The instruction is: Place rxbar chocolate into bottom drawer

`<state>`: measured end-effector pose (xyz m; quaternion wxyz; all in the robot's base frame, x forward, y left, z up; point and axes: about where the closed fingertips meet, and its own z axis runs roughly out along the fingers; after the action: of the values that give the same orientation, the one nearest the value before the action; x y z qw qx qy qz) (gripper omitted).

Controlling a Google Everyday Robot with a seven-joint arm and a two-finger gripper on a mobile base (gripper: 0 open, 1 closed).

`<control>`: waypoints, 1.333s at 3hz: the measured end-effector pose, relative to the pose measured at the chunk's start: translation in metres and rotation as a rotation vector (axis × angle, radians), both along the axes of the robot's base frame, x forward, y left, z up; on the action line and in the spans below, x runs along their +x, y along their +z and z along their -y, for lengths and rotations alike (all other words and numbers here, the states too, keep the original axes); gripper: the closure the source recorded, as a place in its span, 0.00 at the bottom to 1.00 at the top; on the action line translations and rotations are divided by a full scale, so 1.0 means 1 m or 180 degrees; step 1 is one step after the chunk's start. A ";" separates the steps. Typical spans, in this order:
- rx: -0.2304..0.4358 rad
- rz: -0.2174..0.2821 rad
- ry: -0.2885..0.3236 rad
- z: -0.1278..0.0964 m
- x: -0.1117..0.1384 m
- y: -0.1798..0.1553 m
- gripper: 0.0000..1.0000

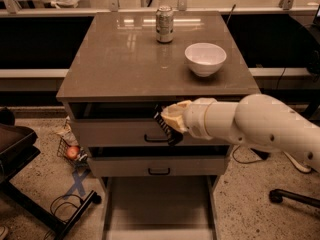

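My gripper (169,120) is in front of the top drawer's face, below the cabinet's front edge. It is shut on the rxbar chocolate (165,129), a flat black bar that hangs tilted from the fingers, over the top drawer's black handle. The bottom drawer (159,209) is pulled out below, a wide shallow tray with a bare floor. My white arm reaches in from the right.
A can (164,24) and a white bowl (205,58) stand on the cabinet top (115,59). The middle drawer (159,167) is shut. A black stand base (50,219) and a small basket with an orange fruit (73,152) are on the floor at left. A chair base (290,196) is at right.
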<state>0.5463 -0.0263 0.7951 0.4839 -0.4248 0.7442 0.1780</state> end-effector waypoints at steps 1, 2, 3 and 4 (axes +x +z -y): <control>-0.0010 -0.0173 -0.0184 0.013 -0.015 -0.039 1.00; -0.0010 -0.0173 -0.0184 0.013 -0.015 -0.039 1.00; -0.0013 -0.0170 -0.0174 0.011 -0.015 -0.038 0.82; -0.0016 -0.0167 -0.0165 0.010 -0.015 -0.038 0.58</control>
<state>0.5310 -0.0361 0.7571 0.4675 -0.4017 0.7678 0.1747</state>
